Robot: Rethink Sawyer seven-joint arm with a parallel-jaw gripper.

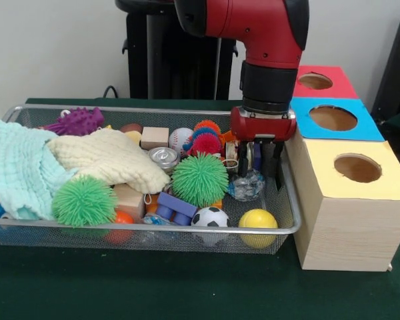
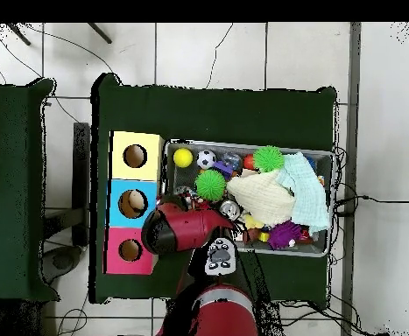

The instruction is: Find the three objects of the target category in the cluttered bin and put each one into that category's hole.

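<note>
1. We see the gripper lowered into the bin at its end beside the boxes.
2. Its fingers stand apart, gripping nothing.
3. A clear faceted object lies beneath the left finger, off-centre; we judge a shift to the left must come first.

A dark green surface holds everything. Around it lies a white tiled floor with thin black cables. A second green surface stands well apart.
</note>
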